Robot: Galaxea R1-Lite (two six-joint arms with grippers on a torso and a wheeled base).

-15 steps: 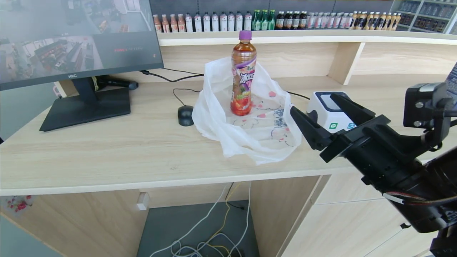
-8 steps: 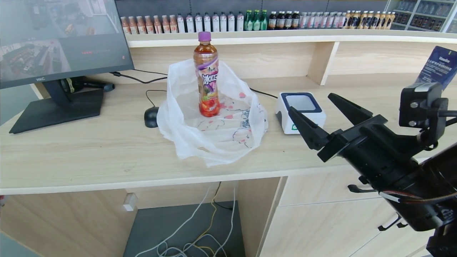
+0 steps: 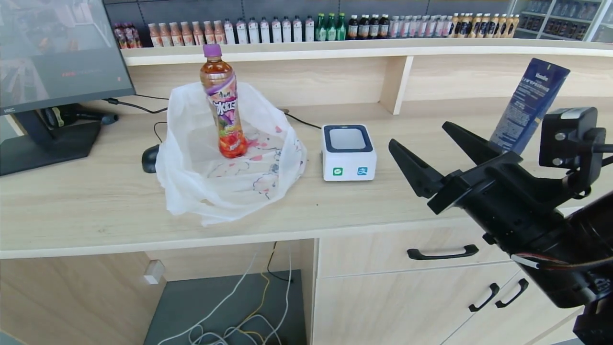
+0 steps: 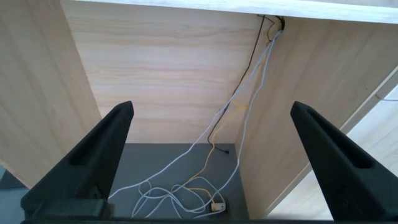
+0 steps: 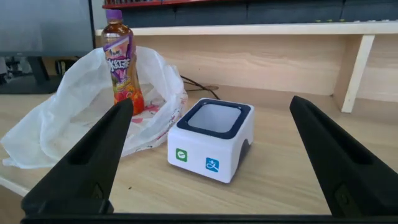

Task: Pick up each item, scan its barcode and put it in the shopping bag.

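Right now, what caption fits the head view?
Open right gripper faces the scanner; a bottle stands in the shopping bag.

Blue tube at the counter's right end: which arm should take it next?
Probably right: the right gripper is above the counter, fingers open, near the blue tube; the left gripper is below the counter, facing cables.

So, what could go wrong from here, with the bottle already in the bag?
1. The blue tube stands tall and looks tilted near the right gripper; a nudge from its open jaws could topple it.
2. The bottle stands upright in the loose shopping bag; a second item put in could knock it over.
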